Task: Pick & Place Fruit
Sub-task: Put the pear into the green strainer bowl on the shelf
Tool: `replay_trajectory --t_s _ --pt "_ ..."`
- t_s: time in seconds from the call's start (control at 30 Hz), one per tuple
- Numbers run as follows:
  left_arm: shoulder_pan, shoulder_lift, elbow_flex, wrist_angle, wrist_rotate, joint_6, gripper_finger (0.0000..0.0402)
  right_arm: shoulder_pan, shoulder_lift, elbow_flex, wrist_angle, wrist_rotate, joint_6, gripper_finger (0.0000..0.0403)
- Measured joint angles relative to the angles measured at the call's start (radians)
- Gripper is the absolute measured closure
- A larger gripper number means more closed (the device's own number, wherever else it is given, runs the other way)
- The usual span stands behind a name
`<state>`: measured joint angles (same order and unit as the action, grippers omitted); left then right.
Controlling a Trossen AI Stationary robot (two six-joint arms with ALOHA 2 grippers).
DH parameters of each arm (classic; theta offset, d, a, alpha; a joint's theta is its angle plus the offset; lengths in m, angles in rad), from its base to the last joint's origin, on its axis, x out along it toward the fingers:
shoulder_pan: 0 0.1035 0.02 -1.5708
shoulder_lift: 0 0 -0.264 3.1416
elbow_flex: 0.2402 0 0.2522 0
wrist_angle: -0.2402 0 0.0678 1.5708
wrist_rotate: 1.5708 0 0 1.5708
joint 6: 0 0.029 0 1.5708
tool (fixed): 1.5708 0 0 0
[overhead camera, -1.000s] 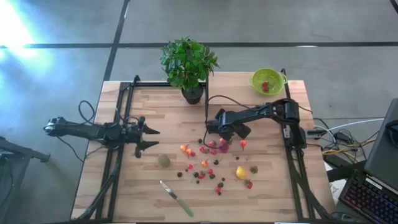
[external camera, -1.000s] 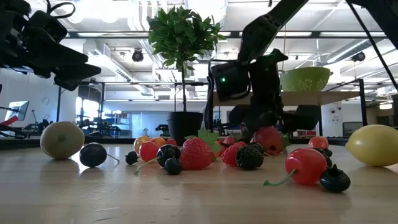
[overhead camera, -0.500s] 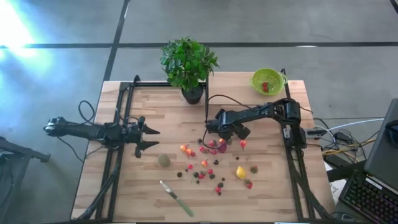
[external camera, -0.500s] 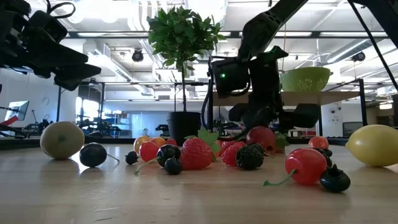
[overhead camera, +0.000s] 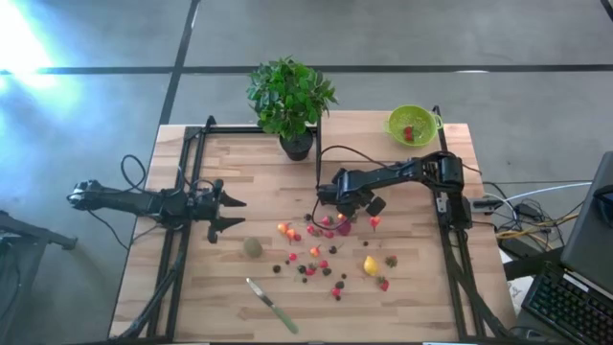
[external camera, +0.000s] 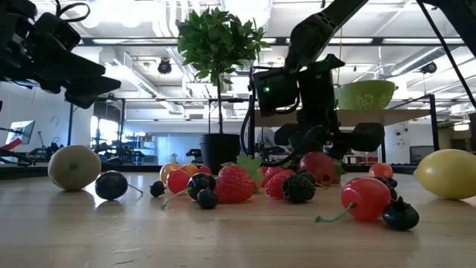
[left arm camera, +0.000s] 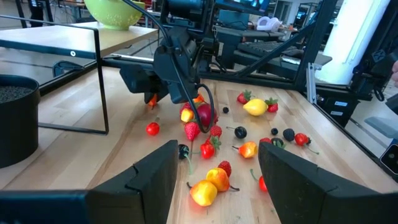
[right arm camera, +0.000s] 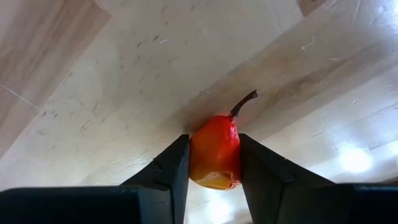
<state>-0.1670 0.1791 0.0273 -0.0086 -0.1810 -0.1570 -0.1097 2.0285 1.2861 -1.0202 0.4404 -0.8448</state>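
Since a second ago my right gripper (right arm camera: 213, 163) has drawn its fingers in: it was low over the berry cluster with fingers spread, and now they are clamped on a small red-orange pear-shaped fruit (right arm camera: 214, 152). My right arm's wrist has stayed nearly still. My left gripper (overhead camera: 230, 212) has not moved; it hangs with fingers apart, well to the left of the plant and away from the pile.

The held fruit is glossy, red at the top and shading to orange-yellow at the bottom, with a thin dark curved stem (right arm camera: 244, 102) sticking out beyond my fingertips. It sits squarely between both fingers, touching each, above the bare wooden table (overhead camera: 249, 172).

The rest of the fruit lies scattered in front of the plant: red strawberries (external camera: 235, 184) and dark berries (external camera: 297, 187) bunched together, cherries with thin stems (external camera: 364, 199), a yellow lemon (overhead camera: 370, 264) toward the right of the plant's line, and the dull-green kiwi-like ball (overhead camera: 252, 247) off to the left of it. A lime-green bowl (overhead camera: 412, 124) stands to the right of the plant with a red piece inside. A green-handled knife (overhead camera: 272, 305) lies farthest from the plant, near the table's front edge.
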Motion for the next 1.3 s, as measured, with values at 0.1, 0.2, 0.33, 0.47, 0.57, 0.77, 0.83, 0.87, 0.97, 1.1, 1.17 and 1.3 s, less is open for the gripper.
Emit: replay_trajectory --t_s 0.1,0.2,0.33,0.47,0.57,0.77,0.83,0.87,0.97,1.1,1.17,1.3 --pt "0.0 0.0 0.0 0.0 0.0 0.0 0.0172 0.0 0.0 0.0 -0.001 -0.001 0.0 0.0284" --pt "0.0 0.0 0.0 0.0 0.0 0.0 0.0172 0.001 -0.004 0.0 -0.001 -0.007 0.006 0.0283" --pt "0.0 0.0 0.0 0.0 0.0 0.0 0.0172 0.006 -0.025 0.0 -0.012 -0.008 0.007 0.0293" --pt "0.0 0.0 0.0 0.0 0.0 0.0 0.0172 0.016 -0.069 0.0 -0.017 -0.008 0.022 0.0296" --pt "0.0 0.0 0.0 0.0 0.0 0.0 0.0172 0.026 -0.123 0.0 -0.02 -0.04 0.049 0.029" --pt "0.0 0.0 0.0 0.0 0.0 0.0 0.0172 0.047 -0.258 0.009 -0.017 -0.117 0.119 0.0288" --pt "0.0 0.0 0.0 0.0 0.0 0.0 0.0172 0.05 -0.312 0.011 -0.017 -0.13 0.139 0.0294" --pt "0.0 0.0 0.0 0.0 0.0 0.0 0.0172 0.051 -0.34 0.014 -0.015 -0.132 0.148 0.0296" --pt "0.0 0.0 0.0 0.0 0.0 0.0 0.0172 0.051 -0.43 0.014 -0.012 -0.133 0.179 0.0299" --pt "0.0 0.001 0.0 0.0 0.0 0.0 0.0172 0.047 -0.544 0.014 -0.01 -0.125 0.242 0.0291" --pt "0.0 0.001 0.0 0.0 0.0 0.0 0.0172 0.044 -0.601 0.014 -0.002 -0.095 0.294 0.0287" --pt "0.0 0.001 0.0 0.0 0.0 0.0 0.0172 0.037 -0.696 0.014 0.008 0.031 0.416 0.0287"
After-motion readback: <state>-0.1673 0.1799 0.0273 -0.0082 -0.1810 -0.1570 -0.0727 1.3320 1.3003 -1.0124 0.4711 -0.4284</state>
